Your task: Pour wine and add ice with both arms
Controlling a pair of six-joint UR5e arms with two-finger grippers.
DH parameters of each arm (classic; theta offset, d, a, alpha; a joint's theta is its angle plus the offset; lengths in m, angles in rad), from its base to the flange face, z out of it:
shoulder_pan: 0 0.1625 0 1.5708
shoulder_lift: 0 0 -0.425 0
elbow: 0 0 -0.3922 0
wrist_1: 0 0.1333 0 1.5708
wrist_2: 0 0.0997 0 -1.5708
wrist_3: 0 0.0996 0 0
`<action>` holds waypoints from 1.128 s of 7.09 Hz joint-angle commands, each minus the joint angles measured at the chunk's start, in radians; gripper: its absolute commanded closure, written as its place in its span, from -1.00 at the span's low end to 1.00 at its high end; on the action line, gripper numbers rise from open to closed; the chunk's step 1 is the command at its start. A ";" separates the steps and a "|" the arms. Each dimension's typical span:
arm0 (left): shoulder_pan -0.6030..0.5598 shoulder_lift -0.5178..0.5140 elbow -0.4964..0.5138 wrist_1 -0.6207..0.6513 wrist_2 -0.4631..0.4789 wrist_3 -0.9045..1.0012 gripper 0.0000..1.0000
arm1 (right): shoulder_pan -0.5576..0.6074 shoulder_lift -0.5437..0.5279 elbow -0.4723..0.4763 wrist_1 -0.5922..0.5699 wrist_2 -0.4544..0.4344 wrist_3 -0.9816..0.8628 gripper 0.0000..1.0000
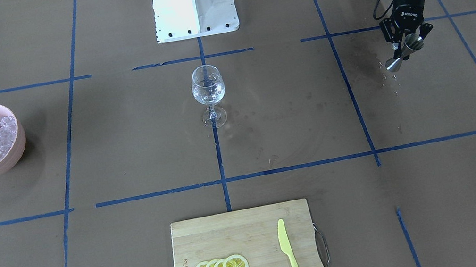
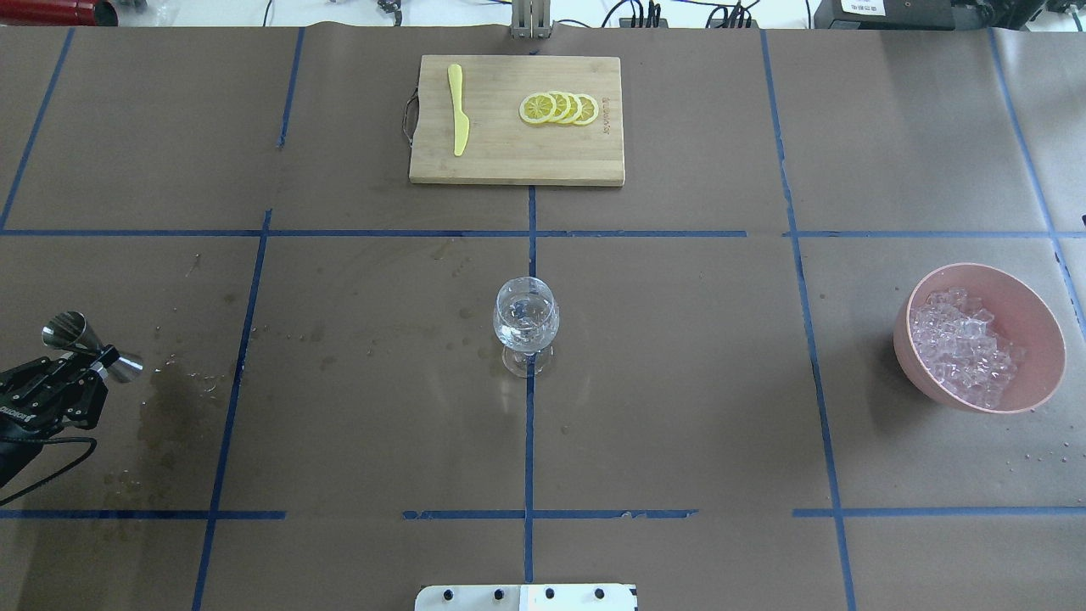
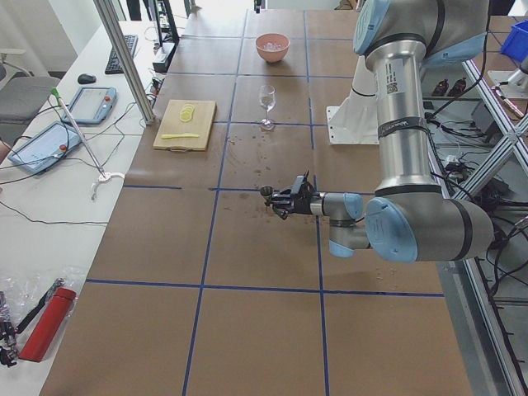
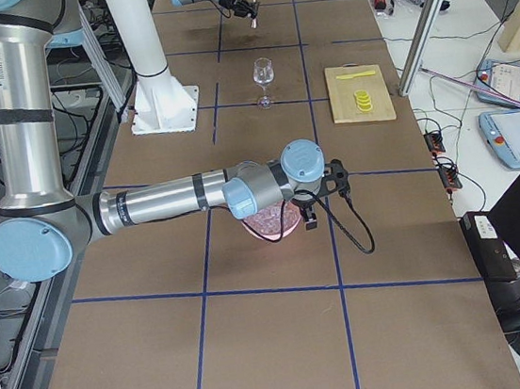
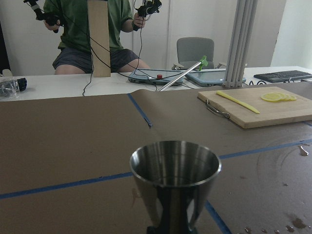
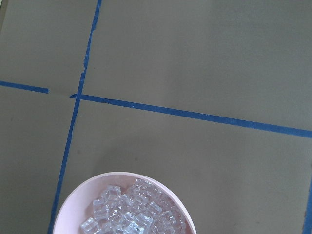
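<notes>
A clear stemmed glass (image 2: 526, 322) stands at the table's middle; glints inside it suggest a little clear wine (image 1: 208, 91). The ice (image 2: 963, 344) fills a pink bowl (image 2: 1052, 327) on the robot's right side. My left gripper (image 2: 89, 361) is shut on a steel jigger (image 2: 85, 344) at the far left, held tilted above a wet patch; the jigger's cup shows at the bottom middle of the left wrist view (image 5: 174, 170). My right gripper (image 4: 311, 209) shows only in the exterior right view, over the bowl; it is open. The right wrist view looks down on the ice (image 6: 131, 212).
A wooden cutting board (image 2: 517, 161) at the far edge carries lemon slices (image 2: 560, 109) and a yellow knife (image 2: 458, 119). Wet stains (image 2: 170, 407) and droplets mark the paper near the left gripper. The white robot base (image 1: 193, 2) sits behind the glass.
</notes>
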 commanded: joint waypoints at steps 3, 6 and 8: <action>0.007 0.000 0.037 0.011 -0.006 -0.014 1.00 | -0.002 -0.002 0.006 -0.001 0.002 0.001 -1.00; 0.010 -0.005 0.051 0.019 -0.043 -0.024 0.95 | -0.006 -0.002 0.006 -0.001 0.002 0.001 -1.00; 0.010 -0.005 0.057 0.022 -0.067 -0.069 0.88 | -0.008 -0.002 0.006 -0.001 0.002 0.001 -1.00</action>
